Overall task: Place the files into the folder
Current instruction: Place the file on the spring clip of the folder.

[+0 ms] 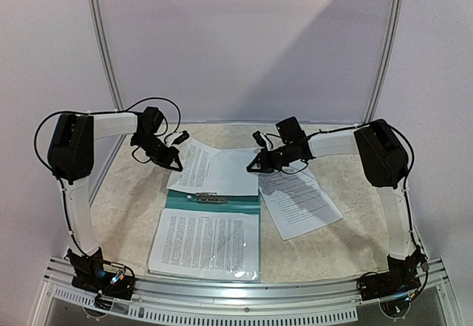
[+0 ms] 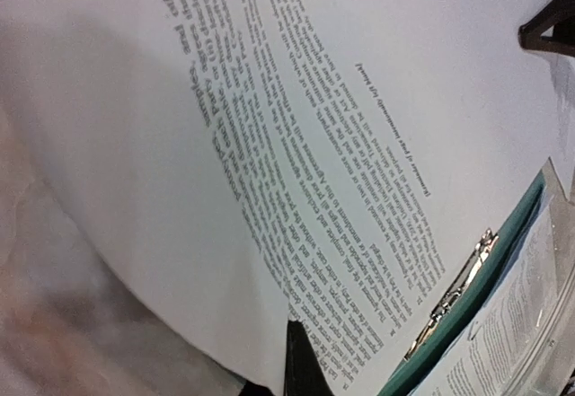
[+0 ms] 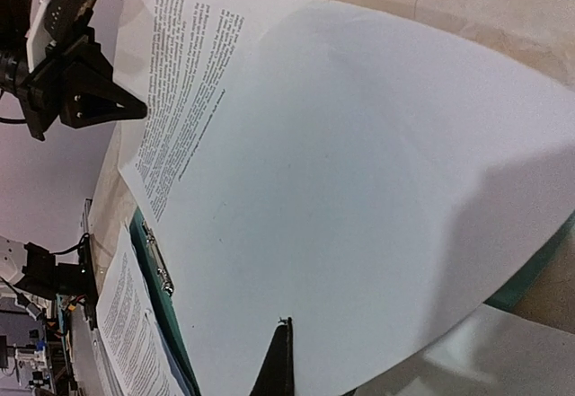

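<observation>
Three files whole overhead, cropped in wrist views, folder clip clearer there.

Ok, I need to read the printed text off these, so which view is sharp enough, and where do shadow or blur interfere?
Left wrist: print on the sheet is sharpest mid-frame, table blurred at lower left. Right wrist: broad shadow across the sheet's blank part, print clear upper left. Top view: shadow on the right-hand sheet, print too small.
</observation>
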Controlling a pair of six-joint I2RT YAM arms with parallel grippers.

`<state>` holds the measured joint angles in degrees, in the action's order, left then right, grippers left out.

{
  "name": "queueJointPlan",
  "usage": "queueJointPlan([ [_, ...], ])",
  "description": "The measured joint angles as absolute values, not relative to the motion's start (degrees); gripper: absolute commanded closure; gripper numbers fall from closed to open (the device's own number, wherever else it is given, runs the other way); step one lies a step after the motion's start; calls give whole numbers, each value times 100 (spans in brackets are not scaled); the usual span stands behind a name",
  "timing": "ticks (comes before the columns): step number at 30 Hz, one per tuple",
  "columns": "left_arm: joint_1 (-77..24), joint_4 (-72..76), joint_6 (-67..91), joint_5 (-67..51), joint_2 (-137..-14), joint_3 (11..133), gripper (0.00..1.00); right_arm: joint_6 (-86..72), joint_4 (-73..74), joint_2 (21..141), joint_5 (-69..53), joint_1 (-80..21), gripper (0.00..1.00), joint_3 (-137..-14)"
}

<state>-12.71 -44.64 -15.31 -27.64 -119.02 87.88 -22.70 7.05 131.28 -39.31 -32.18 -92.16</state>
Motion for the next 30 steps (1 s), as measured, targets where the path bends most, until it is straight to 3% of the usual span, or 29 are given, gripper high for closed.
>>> queueJointPlan([
  [30,-1356,-4320,-1883,-2576,-11961,8591,100,-2589,113,13047,-3933,-3267,100,-8779],
])
